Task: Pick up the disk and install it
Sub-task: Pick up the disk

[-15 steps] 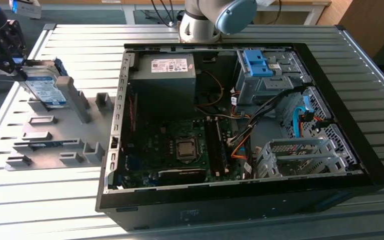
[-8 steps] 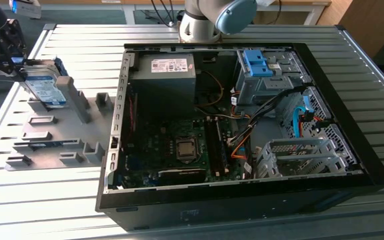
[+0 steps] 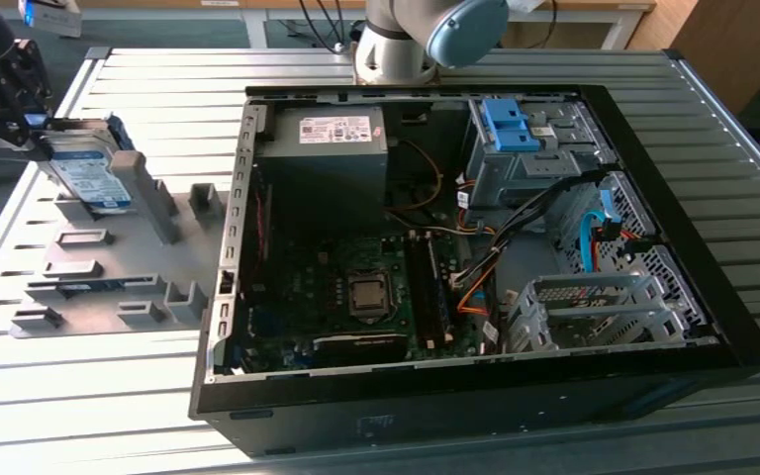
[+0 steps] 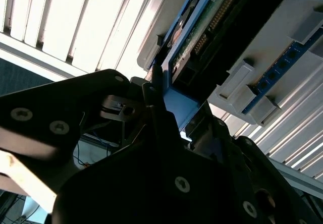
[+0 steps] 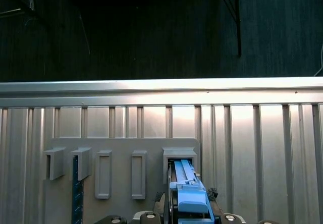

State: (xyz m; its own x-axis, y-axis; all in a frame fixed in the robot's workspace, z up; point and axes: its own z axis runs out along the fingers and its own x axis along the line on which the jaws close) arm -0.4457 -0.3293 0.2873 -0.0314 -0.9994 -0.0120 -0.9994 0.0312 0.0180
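The jaws are clamping the disk [image 3: 90,170] by its blue edge, standing upright in the grey rack [image 3: 119,265].

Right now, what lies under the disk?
A slot of the grey holder plate, lying on the slatted table. The lower edge of the disk is hidden inside that slot.

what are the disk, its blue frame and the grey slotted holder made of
The disk: silver metal casing by its dull sheen, with a white-and-blue label that looks like paper. Its blue frame: likely moulded plastic, matte and evenly coloured. The grey slotted holder: probably plastic too, matte with blocky moulded slots; painted metal is possible.
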